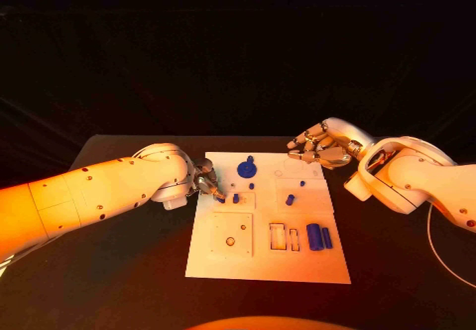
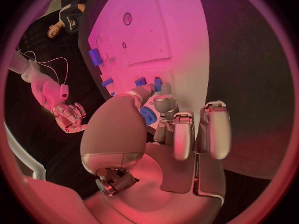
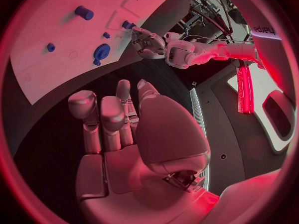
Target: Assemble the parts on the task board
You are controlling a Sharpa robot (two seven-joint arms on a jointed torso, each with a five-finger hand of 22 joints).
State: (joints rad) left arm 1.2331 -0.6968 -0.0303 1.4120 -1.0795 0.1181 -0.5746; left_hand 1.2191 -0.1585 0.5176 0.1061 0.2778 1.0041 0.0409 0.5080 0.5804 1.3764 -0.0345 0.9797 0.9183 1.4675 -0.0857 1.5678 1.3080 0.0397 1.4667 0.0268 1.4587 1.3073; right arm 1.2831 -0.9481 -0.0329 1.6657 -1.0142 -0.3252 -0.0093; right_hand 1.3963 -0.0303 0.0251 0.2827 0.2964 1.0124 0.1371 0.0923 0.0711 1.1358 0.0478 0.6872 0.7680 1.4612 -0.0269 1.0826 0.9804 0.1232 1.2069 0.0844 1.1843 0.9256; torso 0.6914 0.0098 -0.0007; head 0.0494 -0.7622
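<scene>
Two blue cylindrical parts [image 1: 318, 236] lie side by side near the right edge of the flat white task board [image 1: 267, 265], long axes running toward and away from the robot. The silver left hand [image 1: 208, 180] pinches a small blue peg [image 2: 147, 115] at the board's left edge; its axis cannot be told. The silver right hand [image 1: 319, 148] hovers off the far right corner, fingers curled, holding nothing.

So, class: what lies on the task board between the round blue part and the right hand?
In the head view, only bare white task board lies between the round blue part and the right hand.
</scene>
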